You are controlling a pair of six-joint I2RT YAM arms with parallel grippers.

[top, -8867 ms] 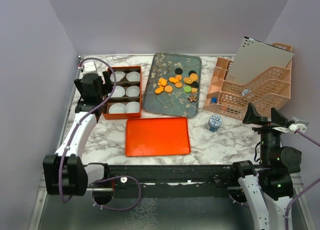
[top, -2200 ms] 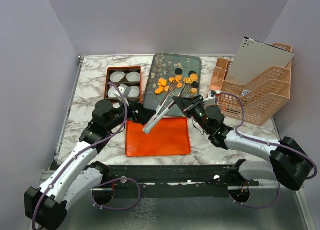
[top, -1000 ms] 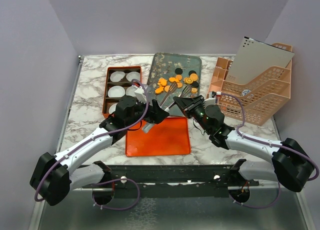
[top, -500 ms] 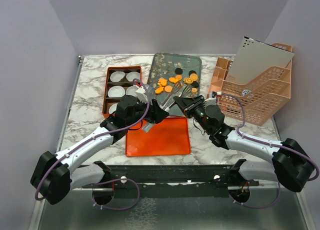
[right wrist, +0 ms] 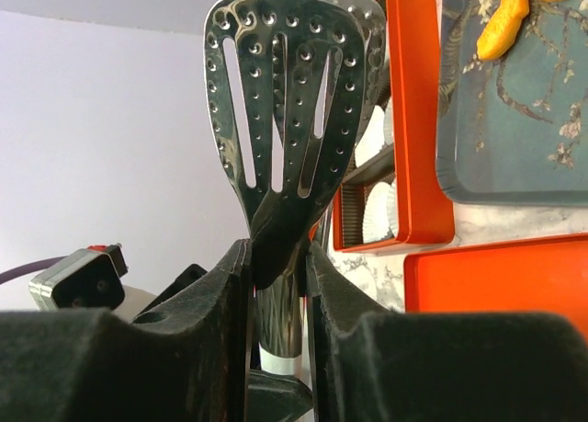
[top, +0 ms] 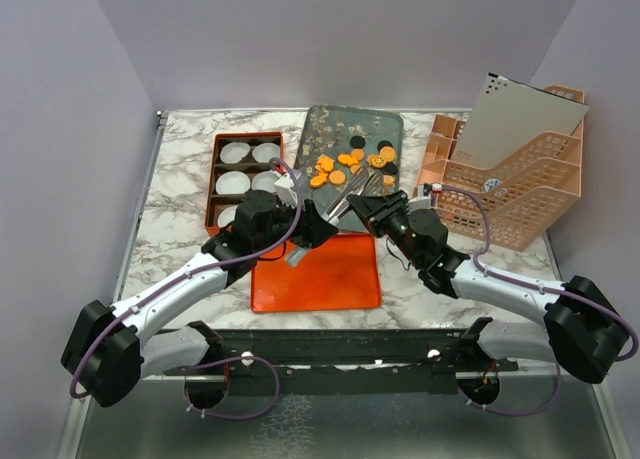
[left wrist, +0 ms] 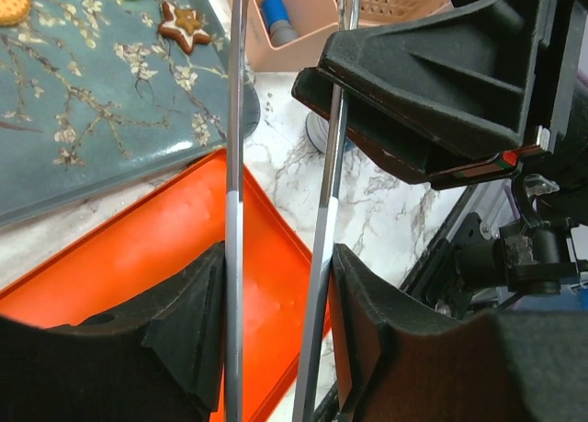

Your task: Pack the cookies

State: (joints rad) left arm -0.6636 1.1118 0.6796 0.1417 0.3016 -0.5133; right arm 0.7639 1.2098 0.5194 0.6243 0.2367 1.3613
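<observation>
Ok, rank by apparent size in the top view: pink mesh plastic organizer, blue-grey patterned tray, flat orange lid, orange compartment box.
1. Pink mesh plastic organizer
2. Blue-grey patterned tray
3. Flat orange lid
4. Orange compartment box

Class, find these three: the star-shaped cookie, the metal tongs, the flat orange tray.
star-shaped cookie (left wrist: 182, 25): left wrist view, centre of the star.
metal tongs (right wrist: 260, 73): right wrist view, front perforated blade.
flat orange tray (left wrist: 138, 256): left wrist view, bare floor.
</observation>
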